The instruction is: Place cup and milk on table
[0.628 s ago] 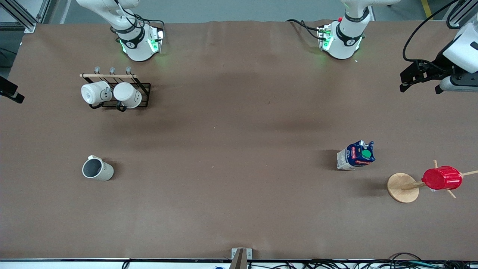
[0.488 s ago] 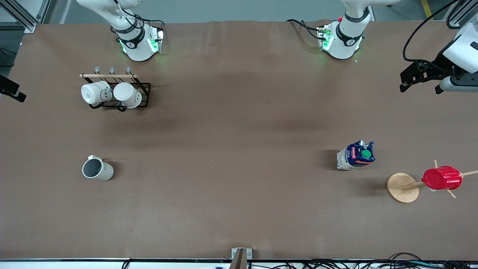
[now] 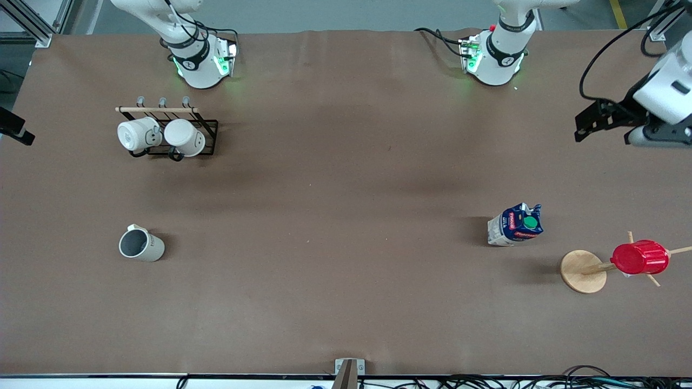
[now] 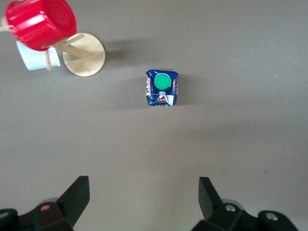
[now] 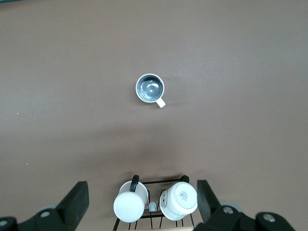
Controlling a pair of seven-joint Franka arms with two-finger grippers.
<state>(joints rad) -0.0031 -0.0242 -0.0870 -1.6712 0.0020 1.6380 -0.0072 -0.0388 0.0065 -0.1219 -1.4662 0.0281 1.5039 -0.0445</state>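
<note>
The cup (image 3: 141, 245), a pale grey mug with a dark inside, stands upright on the table (image 3: 335, 216) toward the right arm's end; it also shows in the right wrist view (image 5: 150, 89). The milk (image 3: 516, 224), a blue carton with a green cap, stands on the table toward the left arm's end, and in the left wrist view (image 4: 162, 88). My left gripper (image 4: 142, 190) is open and empty, high over the table's left-arm end (image 3: 603, 121). My right gripper (image 5: 140, 192) is open and empty, high over the right-arm end, just at the view's edge (image 3: 15, 131).
A black wire rack (image 3: 208, 129) holding two white mugs (image 3: 138, 135) (image 3: 185, 138) stands near the right arm's base. A red ribbed cup (image 3: 639, 257) hangs on a peg stand with a round wooden disc (image 3: 581, 272), beside the milk.
My left gripper has moved down slightly. The cup and the milk have not moved.
</note>
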